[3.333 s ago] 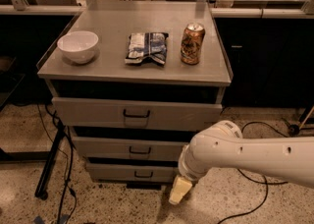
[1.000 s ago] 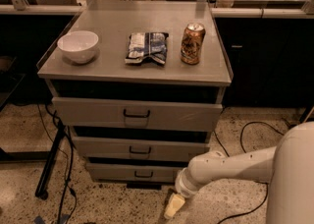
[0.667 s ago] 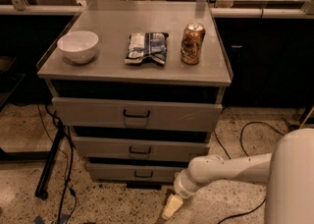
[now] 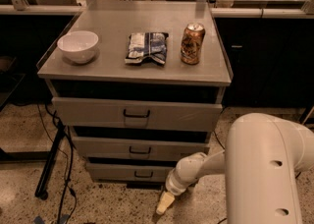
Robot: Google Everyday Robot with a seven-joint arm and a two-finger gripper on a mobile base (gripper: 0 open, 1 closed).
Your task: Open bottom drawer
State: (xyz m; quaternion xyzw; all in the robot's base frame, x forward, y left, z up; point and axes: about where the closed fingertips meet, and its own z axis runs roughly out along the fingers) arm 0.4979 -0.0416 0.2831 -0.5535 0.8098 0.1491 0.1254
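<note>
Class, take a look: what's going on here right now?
A robot arm reaches down to a grey cabinet. Its gripper hangs near the floor, just below and right of the handle of the bottom drawer, not touching it. The drawer is not yet pulled out. A bowl, snack bag and can sit on top.

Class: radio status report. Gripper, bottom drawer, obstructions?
Two-finger gripper low near floor, below the shallow grey metal bottom drawer, right of centre. Drawer looks closed. Nothing seen blocking.
</note>
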